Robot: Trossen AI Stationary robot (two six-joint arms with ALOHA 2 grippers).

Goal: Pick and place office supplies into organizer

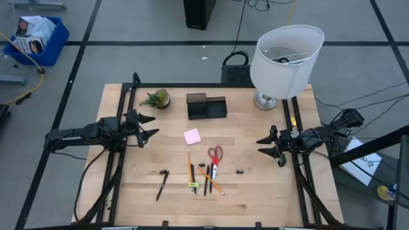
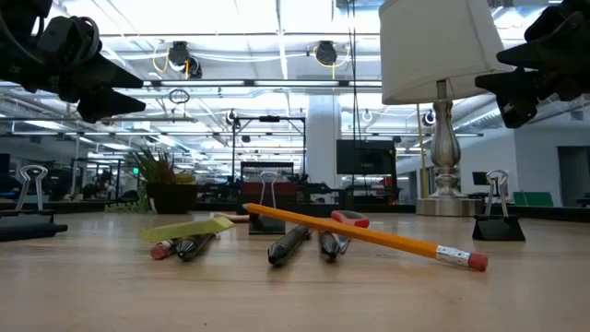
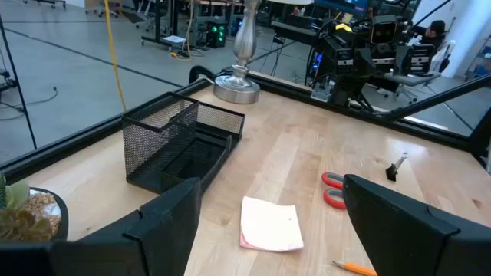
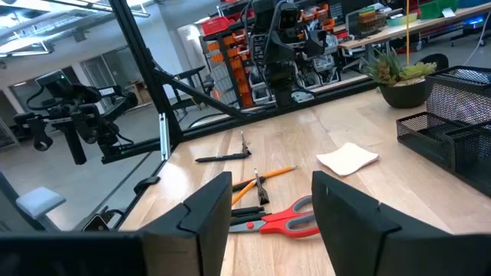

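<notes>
Hovering apart, open: left gripper (image 1: 148,128), right gripper (image 1: 271,146)

2 dark, seemingly matte arms (image 1: 83,135), tapered black 2-finger hands (image 1: 148,128).

Left wrist view: scissors (image 3: 334,189) partly hidden behind the left tool (image 3: 268,230); only the red handles show. One pencil (image 3: 354,267) is cut off by the frame edge. Plant (image 3: 19,211) cropped at the edge. High view: small black bits (image 1: 240,171) on the tabletop (image 1: 255,191) too small to identify.
</notes>
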